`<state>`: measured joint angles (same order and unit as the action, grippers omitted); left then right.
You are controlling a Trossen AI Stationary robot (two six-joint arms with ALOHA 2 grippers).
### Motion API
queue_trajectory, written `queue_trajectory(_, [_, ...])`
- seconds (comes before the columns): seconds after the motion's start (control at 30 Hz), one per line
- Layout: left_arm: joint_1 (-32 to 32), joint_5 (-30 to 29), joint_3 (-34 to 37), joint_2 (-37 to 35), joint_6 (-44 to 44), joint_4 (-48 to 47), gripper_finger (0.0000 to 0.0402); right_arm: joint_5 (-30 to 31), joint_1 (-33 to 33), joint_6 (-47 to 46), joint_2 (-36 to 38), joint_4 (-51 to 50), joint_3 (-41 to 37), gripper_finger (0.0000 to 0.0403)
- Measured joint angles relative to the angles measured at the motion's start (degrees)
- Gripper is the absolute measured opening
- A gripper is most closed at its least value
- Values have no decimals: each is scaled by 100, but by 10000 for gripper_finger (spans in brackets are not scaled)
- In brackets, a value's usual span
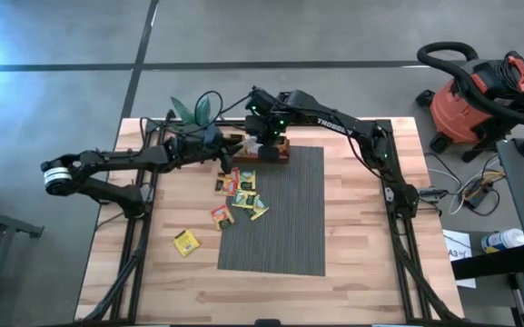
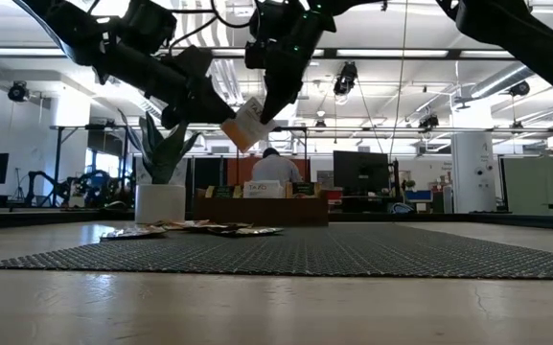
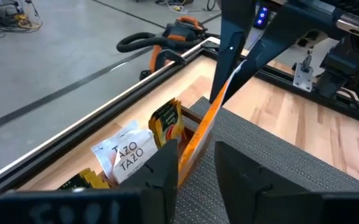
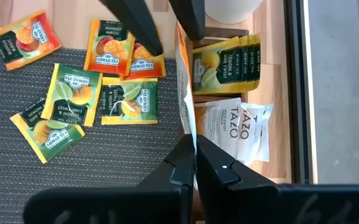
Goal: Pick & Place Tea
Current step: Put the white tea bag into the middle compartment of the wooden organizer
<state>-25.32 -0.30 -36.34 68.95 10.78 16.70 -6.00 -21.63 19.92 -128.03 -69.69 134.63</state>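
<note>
A white-and-orange tea sachet (image 2: 247, 123) hangs in the air over the far end of the grey mat, beside the brown wooden tray (image 1: 275, 156). My right gripper (image 4: 195, 155) is shut on it from above. My left gripper (image 3: 196, 165) reaches in from the table's left, open, its fingers on either side of the sachet's lower end (image 3: 191, 149). Yellow-green sachets (image 4: 226, 62) and white ones (image 4: 238, 127) stand in the tray's compartments. Several more sachets (image 4: 79, 93) lie flat on the mat, and one (image 1: 185, 242) lies on the bare wood. My right gripper pinches the sachet's upper edge (image 4: 190, 134) between its two fingers, which slant down from above. The sachet hangs below them, tilted and edge-on, clear of the mat and the tray. I cannot tell whether my left gripper touches the sachet's lower end.
A plant in a white pot (image 2: 161, 182) stands at the table's far edge, just left of the tray. The grey mat (image 1: 280, 227) covers the middle of the wooden table. An orange shop vacuum (image 1: 475, 100) sits on the floor beyond the table's right far corner.
</note>
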Motion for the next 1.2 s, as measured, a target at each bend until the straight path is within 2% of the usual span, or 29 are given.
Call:
queue_trajectory(0.23, [0,-109,0,2,84,-1,14,-2,0,-1,0,4,2,8])
queue_trajectory(0.3, [-2,-106,0,2,131,-3,5,0,0,-3,0,7,2,8])
queue_trajectory(0.63, [-2,-77,0,98,87,-251,1,-4,2,-53,40,245,4,8])
queue_trajectory(0.97, [28,140,-17,809,90,115,0,-202,2,-214,90,275,4,8])
queue_trajectory(1.2, [28,127,-39,679,75,140,0,-198,-9,-220,90,259,9,8])
